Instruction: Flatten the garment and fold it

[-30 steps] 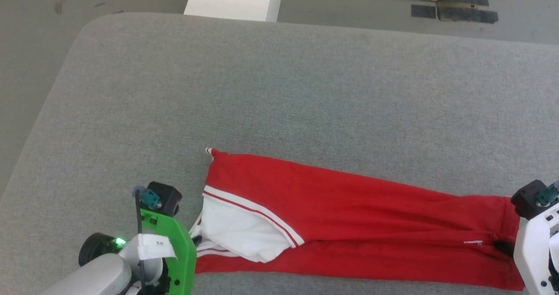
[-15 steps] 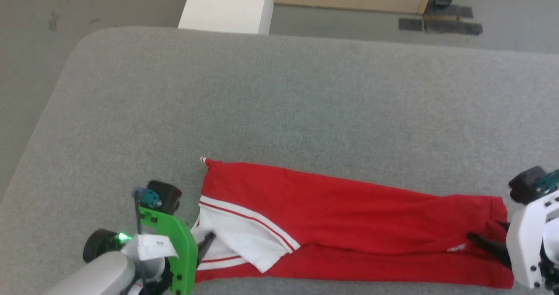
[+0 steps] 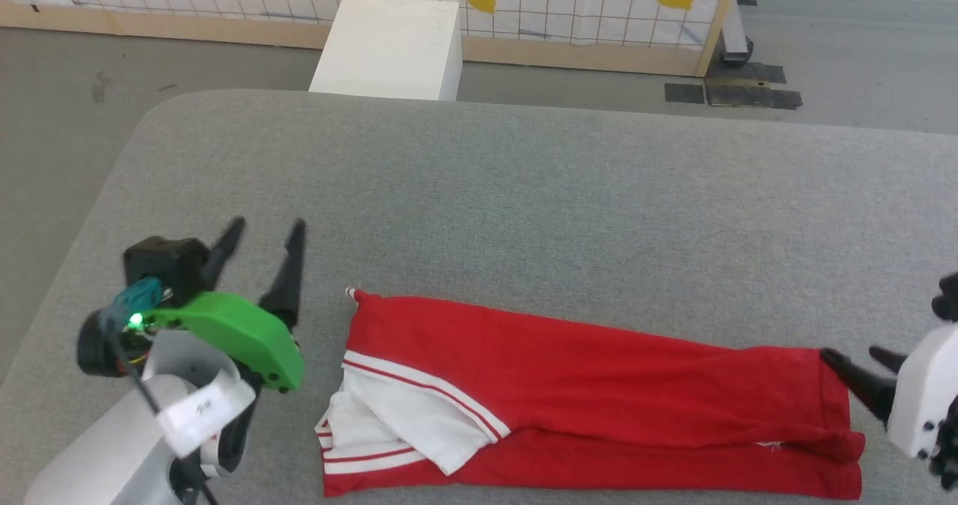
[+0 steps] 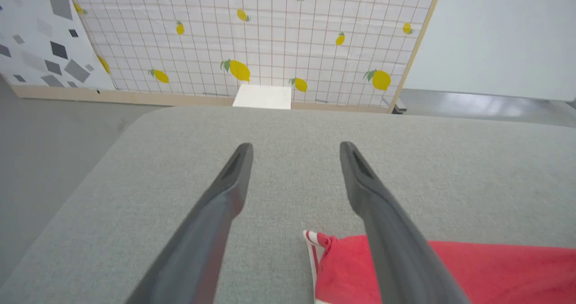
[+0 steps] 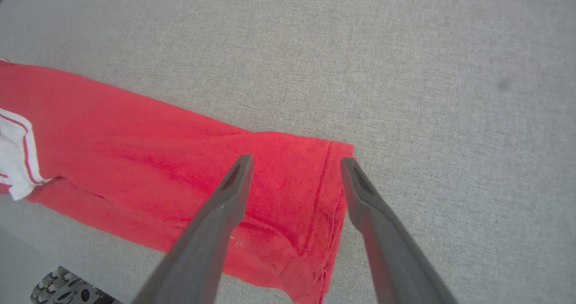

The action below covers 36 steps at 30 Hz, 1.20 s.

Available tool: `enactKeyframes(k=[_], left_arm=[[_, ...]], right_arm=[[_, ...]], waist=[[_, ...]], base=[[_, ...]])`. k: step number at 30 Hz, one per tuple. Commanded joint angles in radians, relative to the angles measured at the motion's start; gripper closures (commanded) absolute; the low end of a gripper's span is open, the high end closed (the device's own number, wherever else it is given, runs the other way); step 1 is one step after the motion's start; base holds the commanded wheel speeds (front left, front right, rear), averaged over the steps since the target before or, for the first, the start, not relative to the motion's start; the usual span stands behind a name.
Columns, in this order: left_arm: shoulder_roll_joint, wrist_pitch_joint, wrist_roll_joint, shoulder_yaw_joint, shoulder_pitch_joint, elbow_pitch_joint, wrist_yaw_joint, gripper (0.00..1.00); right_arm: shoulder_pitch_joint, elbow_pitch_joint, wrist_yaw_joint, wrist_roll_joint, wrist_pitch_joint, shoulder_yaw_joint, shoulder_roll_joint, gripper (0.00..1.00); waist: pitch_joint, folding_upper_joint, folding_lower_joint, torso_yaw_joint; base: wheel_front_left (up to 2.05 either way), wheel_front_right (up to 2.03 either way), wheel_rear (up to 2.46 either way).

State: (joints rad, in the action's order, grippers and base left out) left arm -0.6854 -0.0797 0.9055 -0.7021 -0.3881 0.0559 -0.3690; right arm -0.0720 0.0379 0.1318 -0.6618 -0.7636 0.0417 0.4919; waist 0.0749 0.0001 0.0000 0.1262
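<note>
Now the red jersey lay on the desk; the left tool beside it and the right tool at its right end stood open, empty.

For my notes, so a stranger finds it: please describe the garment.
Find the grey table. On the robot's side of it lies the garment, a long folded red strip. White lining with striped trim shows at its left end, unlike the grey cloth around it.
</note>
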Motion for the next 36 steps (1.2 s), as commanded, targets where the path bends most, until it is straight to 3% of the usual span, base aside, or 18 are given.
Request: enactKeyframes(k=[1,3,8,15,23,32,33,34,36], left_arm=[[0.008,-0.061,-0.031,0.012,0.017,-0.017,-0.016,0.0],[0.018,-0.133,-0.06,0.032,0.039,-0.032,-0.035,0.0],[0.024,-0.179,-0.19,0.046,0.089,-0.023,-0.062,0.0],[0.049,-0.182,-0.374,0.066,0.169,0.007,-0.038,0.0],[0.091,-0.182,-0.46,0.107,0.21,-0.005,0.0,0.0],[0.146,-0.182,-0.497,0.167,0.207,-0.022,0.051,0.0],[0.151,-0.182,-0.501,0.174,0.206,-0.025,0.055,0.0],[0.156,-0.182,-0.505,0.181,0.206,-0.027,0.06,0.0],[0.164,-0.182,-0.512,0.194,0.207,-0.033,0.07,0.0]], right_arm=[[0.024,0.002,-0.001,0.039,-0.012,0.032,-0.046,0.0],[0.044,0.0,-0.001,0.09,-0.031,0.074,-0.108,0.0],[0.077,-0.015,-0.001,0.208,-0.066,0.172,-0.242,0.0],[0.08,-0.019,-0.001,0.352,-0.08,0.276,-0.363,0.0],[0.071,0.014,-0.001,0.444,-0.091,0.336,-0.417,0.0],[0.105,0.047,-0.001,0.434,-0.138,0.304,-0.439,0.0],[0.11,0.049,-0.001,0.431,-0.145,0.295,-0.44,0.16],[0.117,0.048,-0.001,0.427,-0.152,0.285,-0.44,1.0],[0.127,0.042,-0.001,0.42,-0.156,0.267,-0.441,1.0]], waist=[[0.001,-0.0001,0.0,-0.002],[0.003,-0.0001,0.0,-0.004],[0.013,-0.0001,0.0,-0.005],[0.04,-0.0001,0.0,0.007],[0.073,-0.0001,0.0,0.033],[0.113,-0.0001,0.0,0.06],[0.115,-0.0001,0.0,0.061],[0.117,-0.0001,0.0,0.063],[0.117,-0.0001,0.0,0.064]], base=[[0.0,0.0,0.0],[0.0,0.0,0.0],[0.0,0.0,0.0],[0.0,0.0,0.0],[0.0,0.0,0.0],[0.0,0.0,0.0],[0.0,0.0,0.0],[0.0,0.0,0.0],[0.0,0.0,0.0]])
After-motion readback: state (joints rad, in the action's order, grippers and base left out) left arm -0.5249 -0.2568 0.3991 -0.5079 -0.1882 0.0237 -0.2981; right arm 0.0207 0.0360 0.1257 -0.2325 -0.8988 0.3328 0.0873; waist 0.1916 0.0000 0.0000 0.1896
